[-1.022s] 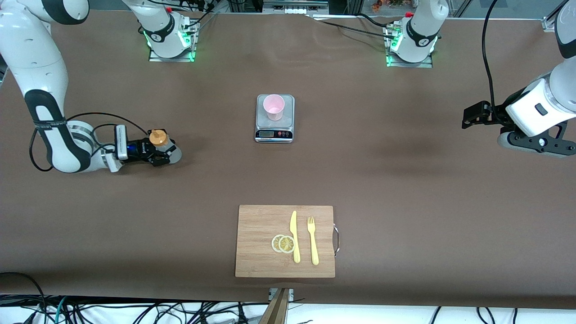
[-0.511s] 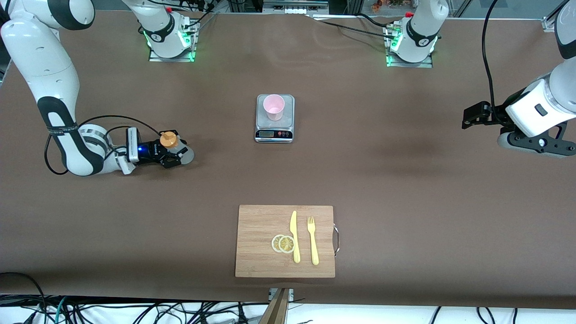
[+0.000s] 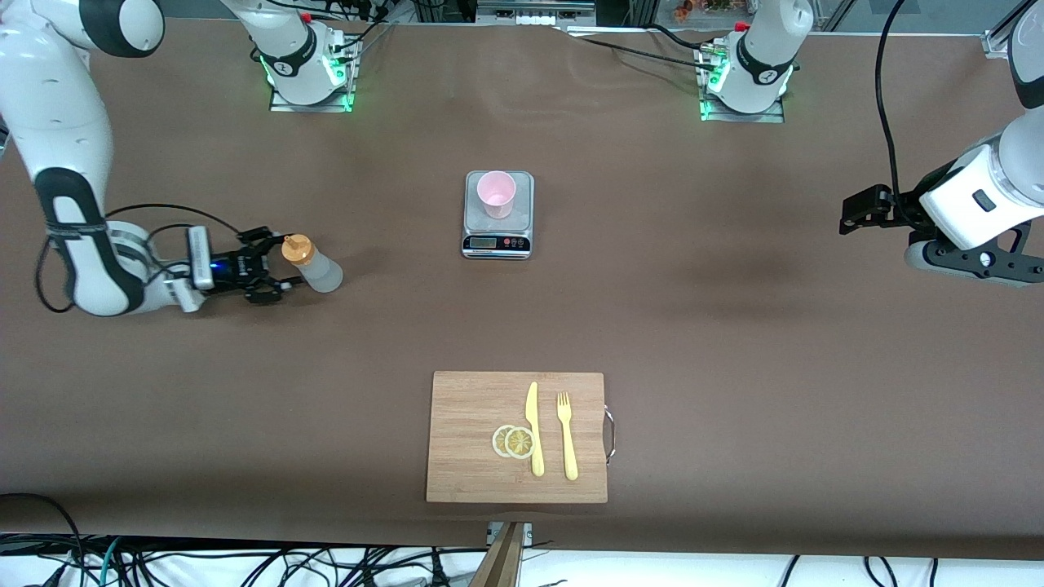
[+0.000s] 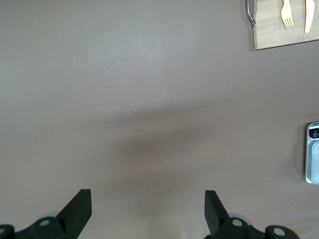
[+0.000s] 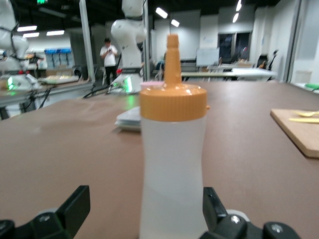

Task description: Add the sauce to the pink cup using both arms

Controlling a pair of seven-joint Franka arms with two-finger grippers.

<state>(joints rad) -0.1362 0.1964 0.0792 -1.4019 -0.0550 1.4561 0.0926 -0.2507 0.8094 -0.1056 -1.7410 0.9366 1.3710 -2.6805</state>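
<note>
The right end effector (image 3: 273, 269) sits low at the right arm's end of the bench, fingers (image 5: 75, 206) spread, level with the sauce bottle (image 3: 311, 265), which stands upright just clear of their tips. The left end effector (image 3: 852, 212) waits, fingers apart, above bare bench. The pink cup (image 3: 496, 194) stands on the scale (image 3: 498, 236); its contents cannot be read. This fits release, not approach.

light: even, overhead | shadows: soft smudge on bench (image 4: 149, 149) | glare: ceiling strips in right wrist view | blur: sauce bottle (image 5: 172, 164) soft, close
</note>
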